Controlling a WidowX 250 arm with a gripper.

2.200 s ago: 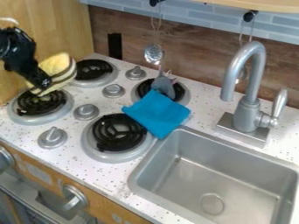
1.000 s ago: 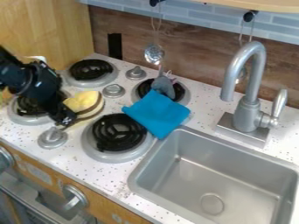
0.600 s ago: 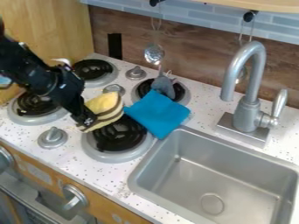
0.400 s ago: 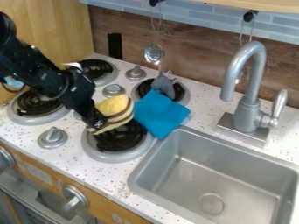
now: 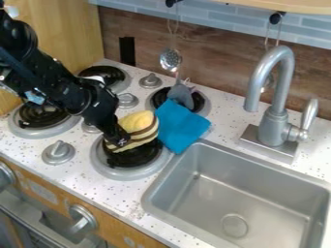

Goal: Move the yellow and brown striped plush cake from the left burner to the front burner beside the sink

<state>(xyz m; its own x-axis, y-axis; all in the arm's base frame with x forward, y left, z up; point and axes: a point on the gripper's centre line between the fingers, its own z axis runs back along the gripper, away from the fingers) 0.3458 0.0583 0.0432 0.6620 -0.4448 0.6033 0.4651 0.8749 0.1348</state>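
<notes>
Gripper (image 5: 119, 142) closed on near left edge of yellow toy (image 5: 137, 122) with brown stripes, over front burner (image 5: 121, 167) nearest sink. Blue cloth (image 5: 181, 127) just beside toy, lower corner near sink rim. Grey toy (image 5: 182, 95) on rear burner (image 5: 202, 107), above cloth. Metal sink (image 5: 219, 193), set into speckled counter (image 5: 119, 194), has round drain (image 5: 234, 225) in its floor. Faucet (image 5: 275, 125) stands behind sink.

Lit brightly & fairly evenly, w/ soft, diffuse light over white bench (image 5: 90, 181). Catches pale highlights on metal faucet (image 5: 275, 127), soft sheen inside sink (image 5: 259, 193), & light on upper face of striped toy (image 5: 138, 122). Falls darker at lower L, below bench edge; reads near-black on arm (image 5: 55, 82), w/ small glints.
</notes>
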